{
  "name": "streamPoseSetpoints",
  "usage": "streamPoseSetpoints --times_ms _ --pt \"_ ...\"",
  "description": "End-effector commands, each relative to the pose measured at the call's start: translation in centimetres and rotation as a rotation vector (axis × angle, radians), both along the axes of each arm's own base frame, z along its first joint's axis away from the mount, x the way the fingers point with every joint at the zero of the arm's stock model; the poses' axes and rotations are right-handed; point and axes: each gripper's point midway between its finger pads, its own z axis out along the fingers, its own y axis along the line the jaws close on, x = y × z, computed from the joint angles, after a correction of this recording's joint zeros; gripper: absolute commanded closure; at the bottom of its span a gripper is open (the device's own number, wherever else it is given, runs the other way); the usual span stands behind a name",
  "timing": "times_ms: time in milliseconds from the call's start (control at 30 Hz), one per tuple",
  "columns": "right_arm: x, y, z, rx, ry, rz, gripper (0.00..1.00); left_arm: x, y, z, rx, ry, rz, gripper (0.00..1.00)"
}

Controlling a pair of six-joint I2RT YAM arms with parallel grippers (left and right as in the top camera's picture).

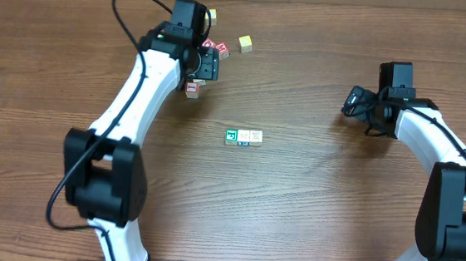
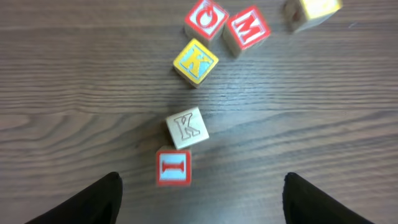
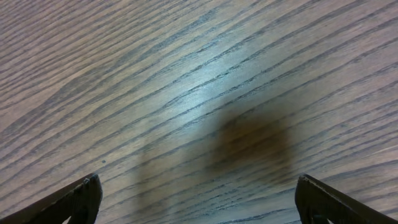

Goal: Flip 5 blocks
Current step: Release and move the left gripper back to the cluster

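The left fingers (image 2: 99, 199) stand spread wide, holding nothing. Just ahead, well below their tips and untouched, lies the red-bordered I block (image 2: 173, 168), and the pale K block (image 2: 186, 127) sits just beside its far edge. Both look light, rigid wood with smooth faces, so they would probably skid or twist under an off-centre pinch. The I block's left and right faces are free, and a square hold there seems best. Beyond lie a yellow K cube (image 2: 195, 61), a red O cube (image 2: 206, 18) and a red M cube (image 2: 247, 28). The row of three blocks (image 1: 243, 137) rests mid-counter (image 1: 311, 195), well apart. The right fingers (image 3: 74, 199) hang released over bare wood.
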Motion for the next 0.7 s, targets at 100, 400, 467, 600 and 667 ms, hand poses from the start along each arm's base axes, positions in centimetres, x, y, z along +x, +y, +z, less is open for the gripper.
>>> streamPoseSetpoints --times_ms 100,400,467,600,667 --pt "0.7 -0.3 0.5 -0.013 -0.020 0.001 0.00 1.5 0.7 -5.2 0.044 0.045 0.055 0.31" --pt "0.7 -0.3 0.5 -0.013 -0.020 0.001 0.00 2.5 0.7 -8.7 0.044 0.057 0.069 0.48" --pt "0.7 -0.3 0.5 -0.013 -0.020 0.001 0.00 2.8 0.7 -8.6 0.041 0.045 0.070 0.56" --pt "0.7 -0.3 0.5 -0.013 -0.020 0.001 0.00 3.1 0.6 -8.5 0.038 0.032 0.069 0.71" --pt "0.7 -0.3 0.5 -0.013 -0.020 0.001 0.00 3.2 0.6 -8.4 0.037 0.029 0.069 0.75"
